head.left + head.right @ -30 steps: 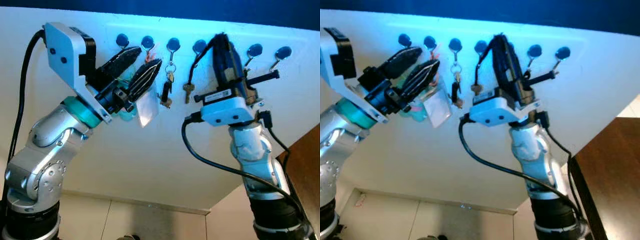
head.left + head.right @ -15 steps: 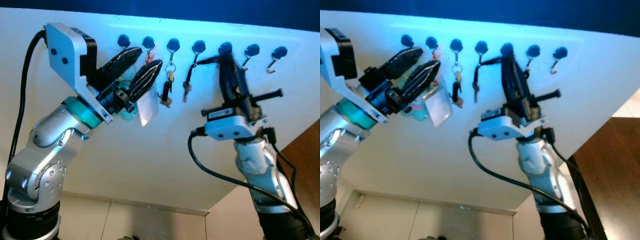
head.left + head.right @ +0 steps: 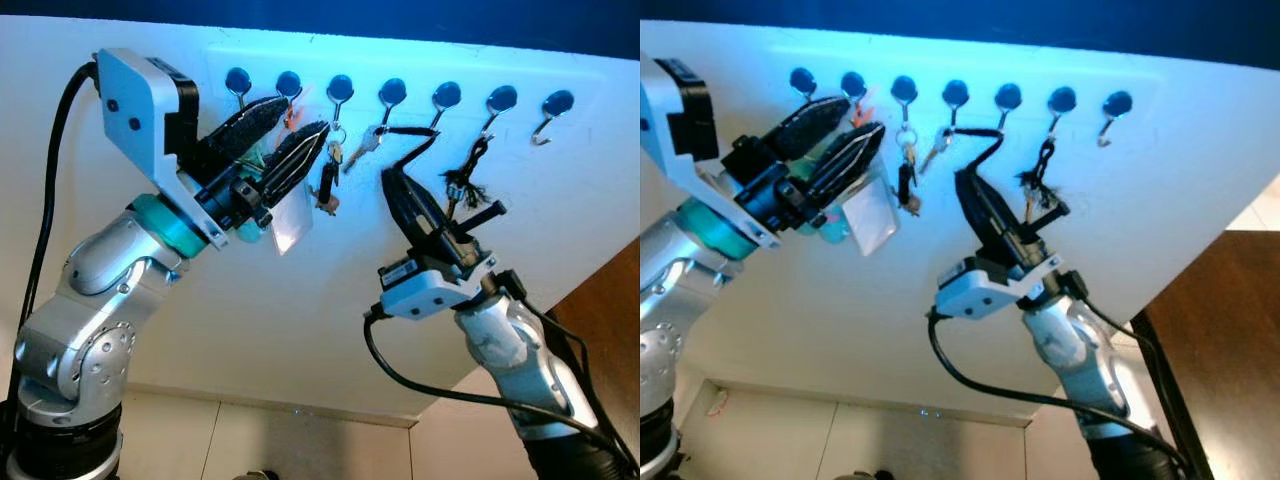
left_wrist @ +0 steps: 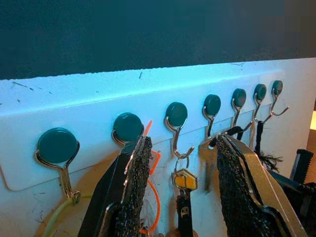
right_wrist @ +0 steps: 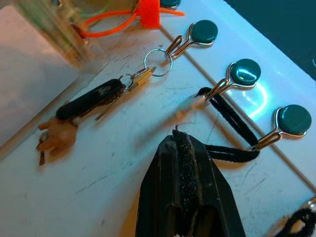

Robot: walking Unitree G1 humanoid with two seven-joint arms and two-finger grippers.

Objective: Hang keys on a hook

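Note:
A small key [image 3: 362, 150] on a black lanyard [image 3: 412, 131] hangs from the fourth hook [image 3: 392, 92] of a white rail [image 3: 600, 90] on the wall. The lanyard runs from that hook across to the fifth, then down to my right gripper [image 3: 392, 180], which is shut on it a little below the rail. In the right wrist view the shut gripper [image 5: 177, 134] has the lanyard [image 5: 232, 118] at its tip, and the key [image 5: 190, 106] is blurred. My left gripper [image 3: 298, 113] is open, raised at the second and third hooks, with its fingers [image 4: 131, 187] either side of a hanging key bunch [image 4: 183, 197].
The third hook [image 3: 340, 87] carries a key ring with a black fob [image 3: 328, 182]. An orange tag and a clear badge [image 3: 290, 218] hang behind my left fingers. A black tassel [image 3: 465, 180] hangs from the sixth hook. The last hook [image 3: 557, 102] is bare. A brown door [image 3: 610, 320] stands at the right.
My right gripper has come down and away from the rail, drawing the lanyard taut. The key has swung up to the left. The left arm has barely moved.

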